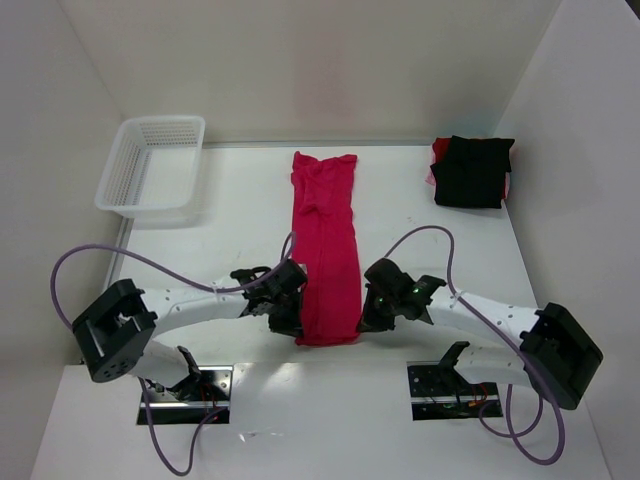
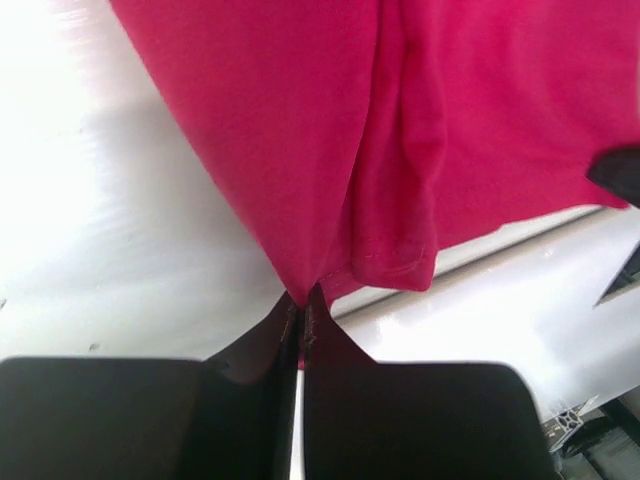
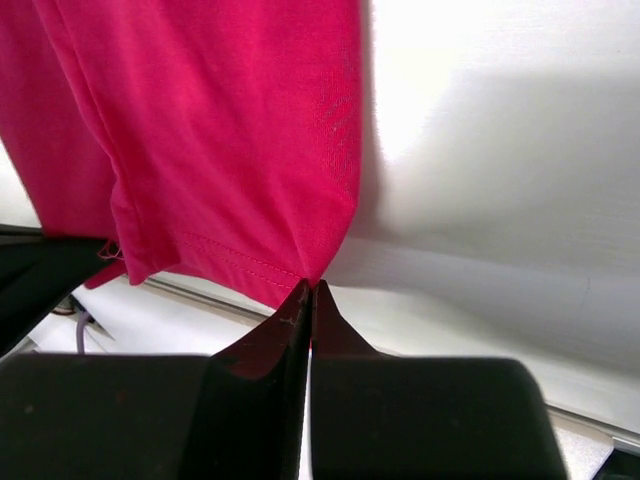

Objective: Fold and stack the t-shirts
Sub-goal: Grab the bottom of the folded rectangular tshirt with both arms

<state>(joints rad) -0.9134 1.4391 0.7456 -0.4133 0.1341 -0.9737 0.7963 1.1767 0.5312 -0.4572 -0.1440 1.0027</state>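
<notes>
Two tools: you have both down at the near end of the red t-shirt [image 1: 325,250], one at each corner of its hem.
Left tool [image 2: 302,308]: closed tight, with its fingers pressed together on the near left corner of the hem. Your wrist view shows the cloth pinched at the very tips, and a folded layer hangs just beside them.
Right tool [image 3: 311,292]: closed just as tight on the near right corner. The stitched hem runs off to the left from the tips.
Red t-shirt: folded into a long narrow strip down the middle of the bench [image 1: 230,230]. It runs from the near edge toward the back wall, its far end is rumpled, and its near end lies between your two tools. You cannot tell whether the hem is lifted off the bench.
Black t-shirt [image 1: 472,172]: folded into a compact square at the far right corner of the bench, well apart from the red strip. A sliver of red cloth shows under its left edge, and you cannot tell what that is.
Basket [image 1: 165,121]: white mesh, at the far left corner of the bench, well apart from both shirts.
</notes>
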